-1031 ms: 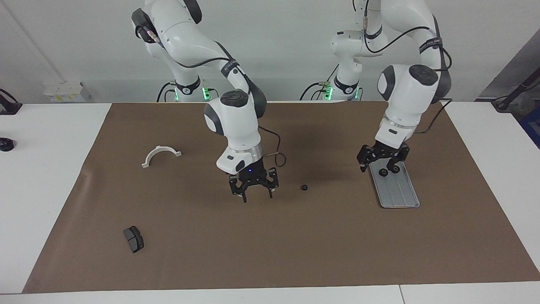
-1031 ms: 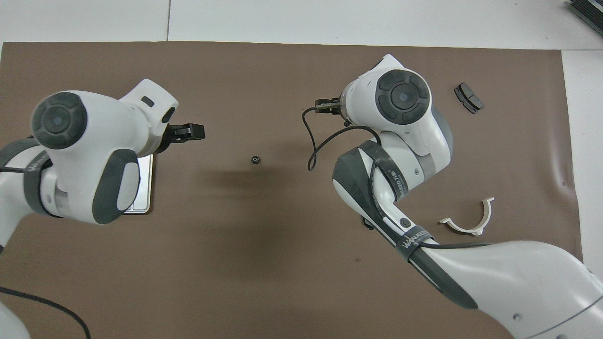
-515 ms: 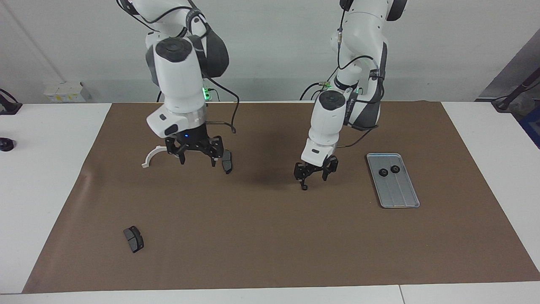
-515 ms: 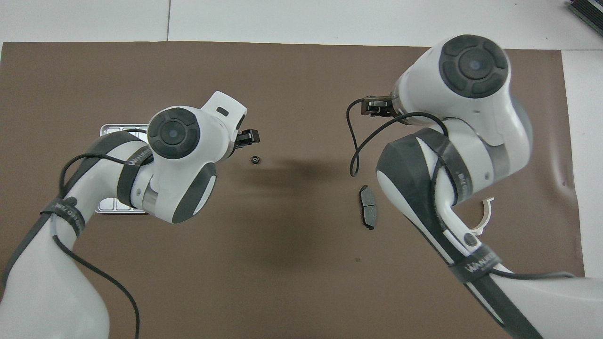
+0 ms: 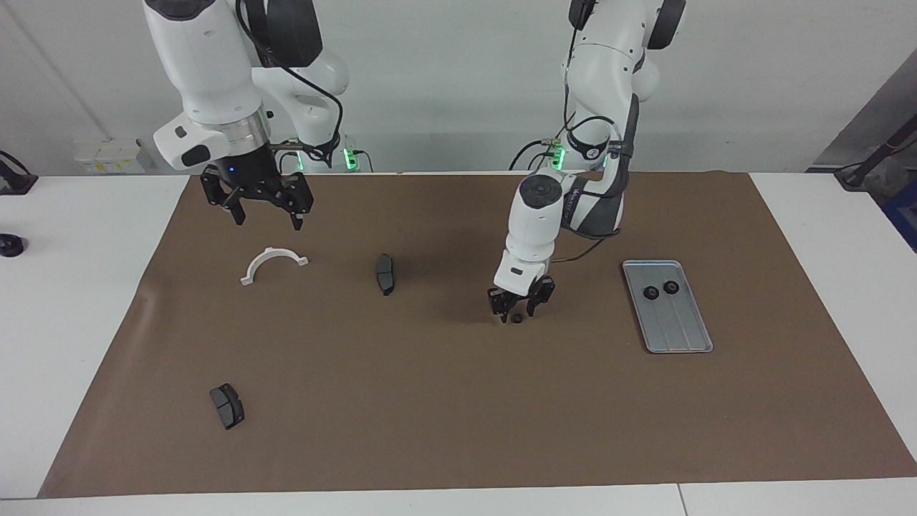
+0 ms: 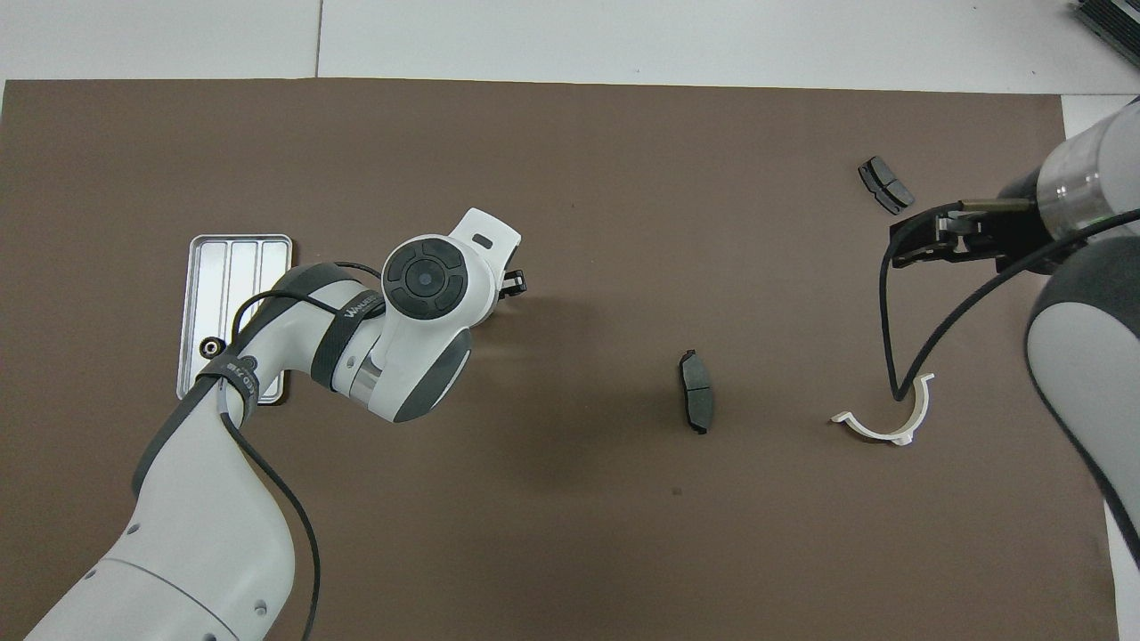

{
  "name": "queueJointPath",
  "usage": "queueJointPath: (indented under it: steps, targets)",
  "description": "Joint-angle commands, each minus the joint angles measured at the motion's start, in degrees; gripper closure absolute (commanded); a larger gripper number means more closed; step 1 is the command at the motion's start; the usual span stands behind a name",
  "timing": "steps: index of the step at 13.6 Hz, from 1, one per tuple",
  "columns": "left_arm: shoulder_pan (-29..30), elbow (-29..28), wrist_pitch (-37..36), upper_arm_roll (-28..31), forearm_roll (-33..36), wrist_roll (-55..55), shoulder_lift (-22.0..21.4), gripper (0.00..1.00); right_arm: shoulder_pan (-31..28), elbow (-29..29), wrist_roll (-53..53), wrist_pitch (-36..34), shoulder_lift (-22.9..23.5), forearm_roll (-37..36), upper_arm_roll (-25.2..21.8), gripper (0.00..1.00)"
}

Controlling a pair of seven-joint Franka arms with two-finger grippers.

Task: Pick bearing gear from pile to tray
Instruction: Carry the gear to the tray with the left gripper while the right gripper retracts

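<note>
White arms w/ grey joints, blk cables, blk hands.

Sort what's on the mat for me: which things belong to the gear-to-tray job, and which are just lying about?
Job: loose gear under the left end effector; tray; two gears in the tray.
Lying about: white bracket; brake pad beside it; second brake pad farther from the robots. Right end effector moves away, open, over the mat.

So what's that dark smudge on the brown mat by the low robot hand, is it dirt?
Facing view: probably not dirt, but a soft shadow on the mat, beside the left gripper, which is low over a gear. Overhead view: the same fuzzy-edged patch spreads beside that arm. Facing view: small green lights glow at the arms' bases.
</note>
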Motion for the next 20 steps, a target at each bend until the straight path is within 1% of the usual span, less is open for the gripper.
queueJointPath:
  steps: [1,2,3,4,5,6,8,9,10,11,13,14,15,16,18,20]
  targets:
    - [-0.26,-1.56,2.44,0.4,1.42,-1.2,-0.21,0.49,2.8,-1.45,-7.97,-0.35,-1.89,6.56,-9.44,0.0]
    - [-0.26,-1.56,2.44,0.4,1.42,-1.2,-0.21,0.5,2.98,-1.8,-7.72,-0.35,-2.5,7.98,-10.77,0.0]
    - [-0.26,-1.47,2.44,0.4,1.42,-1.2,-0.21,0.53,3.85,-3.45,-7.46,-0.17,-3.03,7.91,-11.31,0.0]
    - [-0.26,-1.56,2.44,0.4,1.42,-1.2,-0.21,0.65,3.95,-5.12,-7.28,0.35,-4.08,7.91,-11.57,0.0]
    - [-0.26,-1.47,2.44,0.4,1.42,-1.2,-0.21,0.94,3.95,-5.4,-7.19,-0.08,-4.26,7.82,-11.75,0.0]
    - [-0.18,-1.29,2.53,0.4,1.5,-0.94,-0.21,1.0,4.21,-5.4,-7.19,-0.17,-4.35,7.91,-12.36,0.0]
    - [0.09,-0.24,1.92,0.57,1.5,0.19,-0.12,1.0,7.36,-4.96,-7.19,0.27,-4.44,6.42,-14.64,0.0]
    - [0.52,0.81,1.04,0.57,1.5,0.38,-0.12,1.0,7.11,-5.49,-7.1,0.27,-4.87,6.07,-14.22,0.0]
    - [1.05,1.16,0.08,0.57,1.5,1.07,-0.91,1.0,7.63,-6.01,-6.75,0.18,-5.14,5.89,-14.21,0.0]
    - [3.14,0.91,-1.32,0.57,1.42,3.26,-3.44,1.0,7.64,-6.02,-5.53,-0.17,-5.14,5.8,-14.21,0.0]
    - [8.93,0.12,-7.54,0.05,0.28,11.93,-9.76,1.0,7.81,-6.19,-2.89,-0.08,-5.23,5.36,-14.21,0.0]
    - [11.84,0.11,-9.32,0.04,-1.9,17.2,-11.01,1.0,7.9,-6.11,-2.62,-0.08,-5.23,3.44,-14.13,0.0]
    - [15.26,-0.06,-9.6,0.04,-4.45,23.69,-11.81,1.0,8.08,-6.19,-2.62,0.01,-5.23,1.86,-14.04,0.0]
    - [19.12,-0.5,-9.77,0.04,-6.04,30.89,-12.07,1.0,8.69,-6.19,-2.53,0.09,-5.32,1.76,-14.04,0.0]
    - [26.6,-2.6,-9.34,0.04,-6.67,43.56,-12.6,1.0,8.43,-6.19,-2.53,0.09,-5.23,1.84,-14.04,0.0]
    - [30.31,-3.84,-8.46,0.31,-6.67,49.84,-12.34,1.0,7.73,-6.02,-2.71,-0.08,-5.32,2.11,-14.21,0.0]
